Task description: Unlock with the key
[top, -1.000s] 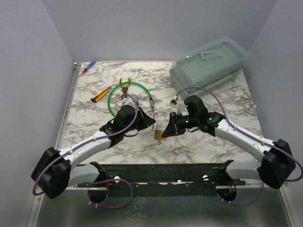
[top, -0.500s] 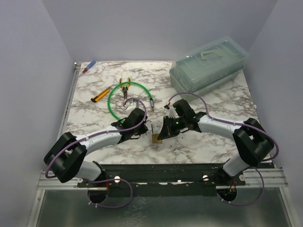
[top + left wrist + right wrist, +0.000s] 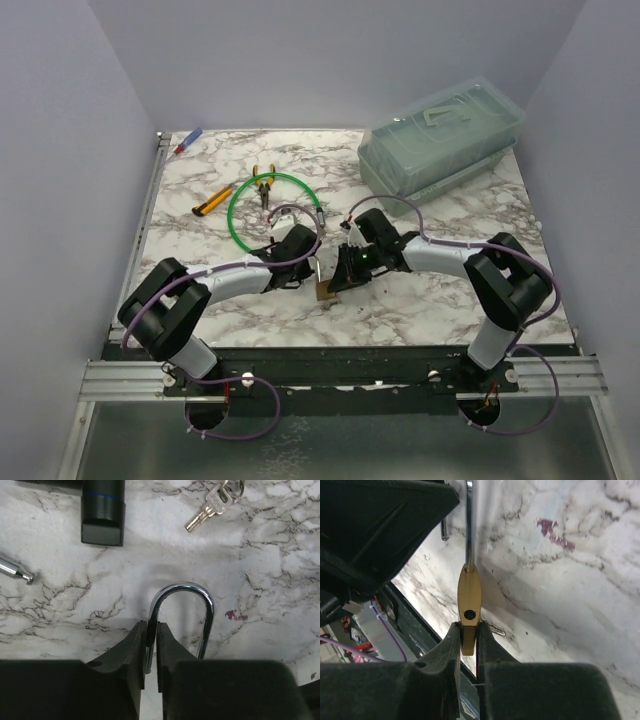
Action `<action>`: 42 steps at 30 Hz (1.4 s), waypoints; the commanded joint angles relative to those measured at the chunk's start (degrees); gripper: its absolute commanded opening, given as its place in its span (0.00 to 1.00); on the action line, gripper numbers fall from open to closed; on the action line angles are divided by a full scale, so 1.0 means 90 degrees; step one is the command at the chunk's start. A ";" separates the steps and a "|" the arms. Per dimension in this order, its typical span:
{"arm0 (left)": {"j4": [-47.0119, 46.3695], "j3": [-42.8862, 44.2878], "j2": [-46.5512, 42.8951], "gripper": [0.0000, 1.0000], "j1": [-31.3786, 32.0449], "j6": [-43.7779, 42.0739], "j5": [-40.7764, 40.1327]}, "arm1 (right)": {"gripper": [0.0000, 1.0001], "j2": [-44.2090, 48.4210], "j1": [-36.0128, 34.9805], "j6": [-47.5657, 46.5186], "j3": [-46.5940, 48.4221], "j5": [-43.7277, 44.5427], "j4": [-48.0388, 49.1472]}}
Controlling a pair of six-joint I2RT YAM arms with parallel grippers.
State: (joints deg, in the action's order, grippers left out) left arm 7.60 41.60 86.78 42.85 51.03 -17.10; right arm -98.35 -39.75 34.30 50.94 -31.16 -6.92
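The small brass padlock (image 3: 325,291) is held between both grippers near the table's front middle. My left gripper (image 3: 152,626) is shut on the left leg of its silver shackle (image 3: 183,590). It also shows in the top view (image 3: 312,272). My right gripper (image 3: 468,626) is shut on the brass body (image 3: 469,592), and also shows in the top view (image 3: 340,278). One shackle hole in the body (image 3: 469,614) shows empty. The tiny silver key (image 3: 209,509) lies on the marble beyond the shackle, on a ring with another.
A green cable loop (image 3: 240,205) lies behind the left arm, its silvery end (image 3: 16,570) near the padlock. A black cylinder (image 3: 102,510) lies close by. An orange cutter (image 3: 213,202), pliers (image 3: 264,186), a pen (image 3: 188,141) and a clear lidded box (image 3: 440,135) sit further back.
Both arms have folded in, with their elbows drawn nearer the middle. The grippers and the padlock between them have shifted slightly left. Both grips still hold.
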 commanded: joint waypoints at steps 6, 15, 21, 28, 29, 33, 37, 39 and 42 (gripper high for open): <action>-0.0290 0.0711 0.0221 0.54 -0.0123 -0.0432 -0.0316 | 0.33 -0.0880 -0.0035 -0.0192 0.0851 0.1133 -0.0442; 0.0190 0.0626 -0.0691 0.75 -0.0124 -0.0585 -0.0522 | 0.74 -0.0899 -0.0037 -0.0246 0.1334 0.1932 -0.1221; 0.0768 0.0603 -0.1755 0.79 -0.0125 -0.0772 -0.0682 | 0.89 0.0019 -0.0036 -0.0549 0.1428 0.2118 -0.1457; 0.1380 0.0676 -0.3238 0.90 -0.0131 -0.1307 -0.0621 | 1.00 0.1665 -0.0051 -0.0732 0.1276 0.2886 -0.1320; 0.1449 0.0692 -0.3399 0.91 -0.0135 -0.1394 -0.0590 | 1.00 0.1996 -0.0053 -0.0764 0.1104 0.3014 -0.1104; 0.1842 0.0888 -0.4068 0.93 -0.0138 -0.1693 -0.0778 | 1.00 0.3196 -0.0056 -0.0982 0.0500 0.3626 -0.0516; 0.2225 0.1154 -0.4729 0.93 -0.0140 -0.2146 -0.1149 | 1.00 0.3898 -0.0056 -0.0839 0.0409 0.4195 -0.0758; 0.2390 0.1272 -0.5021 0.93 -0.0132 -0.2422 -0.1415 | 1.00 0.4194 -0.0053 -0.0929 0.0321 0.4029 -0.0764; 0.2466 0.1201 -0.5387 0.94 -0.0133 -0.2998 -0.1935 | 1.00 0.4685 -0.0050 -0.0805 -0.0092 0.3928 -0.0481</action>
State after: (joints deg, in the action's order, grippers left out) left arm 26.15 51.53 42.28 41.50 32.49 -26.61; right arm -60.47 -39.81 27.11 54.37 2.17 -13.34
